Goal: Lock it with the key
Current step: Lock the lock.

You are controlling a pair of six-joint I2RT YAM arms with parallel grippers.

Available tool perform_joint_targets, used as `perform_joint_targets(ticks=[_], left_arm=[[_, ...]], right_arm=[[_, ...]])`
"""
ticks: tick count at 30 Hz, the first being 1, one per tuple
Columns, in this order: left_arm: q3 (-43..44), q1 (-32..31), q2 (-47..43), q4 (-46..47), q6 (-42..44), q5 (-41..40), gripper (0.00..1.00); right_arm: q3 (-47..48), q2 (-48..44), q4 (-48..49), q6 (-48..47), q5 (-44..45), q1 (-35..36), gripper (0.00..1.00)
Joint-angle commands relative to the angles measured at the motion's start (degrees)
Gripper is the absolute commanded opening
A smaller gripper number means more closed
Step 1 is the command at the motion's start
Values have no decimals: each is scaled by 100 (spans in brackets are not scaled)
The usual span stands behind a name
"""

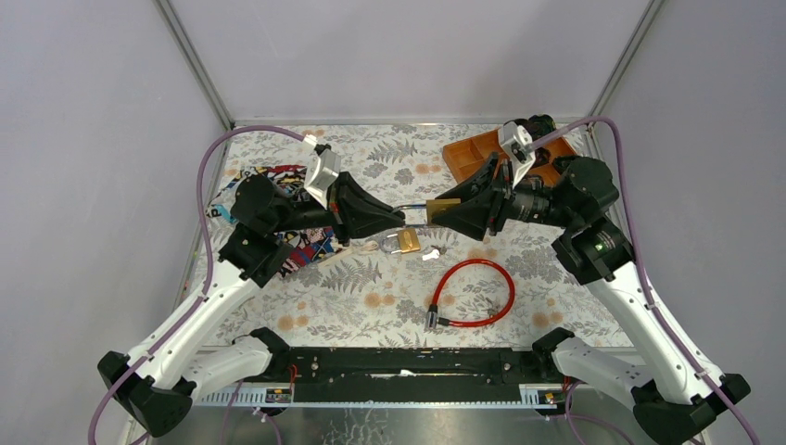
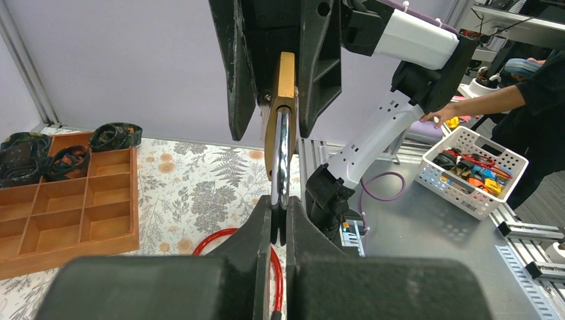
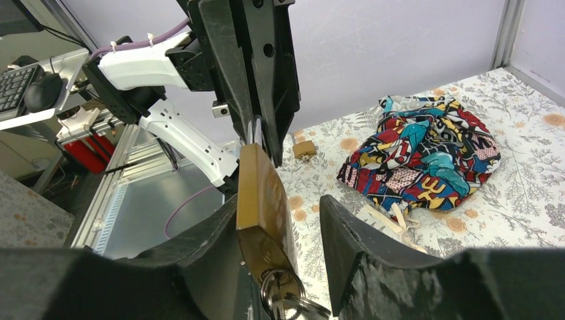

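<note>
Bright, even light filled all 3 views, with soft shadows. Near fingers (image 2: 166, 287) looked blurred in both wrist views; the shackle (image 2: 280, 153) glinted.

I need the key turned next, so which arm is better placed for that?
Right, probably. The key sticks out of the padlock body's end, between the right pincer's open fingers. The left pincer is shut on the shackle, steadying the lock.

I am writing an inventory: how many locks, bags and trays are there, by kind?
Padlocks: 2 (held padlock, lying padlock)
Red cable lock: 1
Patterned cloth bag: 1
Wooden tray: 1
Total: 5
</note>
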Motion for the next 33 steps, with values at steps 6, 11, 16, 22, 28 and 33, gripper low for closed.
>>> perform_joint_targets(ticks=[6, 11, 16, 22, 28, 33], left_arm=[[434, -107, -29, 720, -130, 22, 0], [387, -136, -11, 678, -106, 6, 0], [467, -399, 77, 750, 119, -110, 0], [485, -765, 303, 914, -511, -126, 0], [506, -1073, 471, 1053, -324, -173, 0], [650, -1083, 489, 685, 859, -429, 0]], right_arm=[[-25, 102, 241, -77, -241, -9, 46], [-43, 135, 625, 127, -332, -7, 13], [-297, 227, 1655, 732, -641, -8, 0], [-492, 189, 2315, 850, -205, -7, 0], [-504, 271, 2519, 864, -285, -7, 0], [-589, 289, 2896, 1388, -633, -11, 0]])
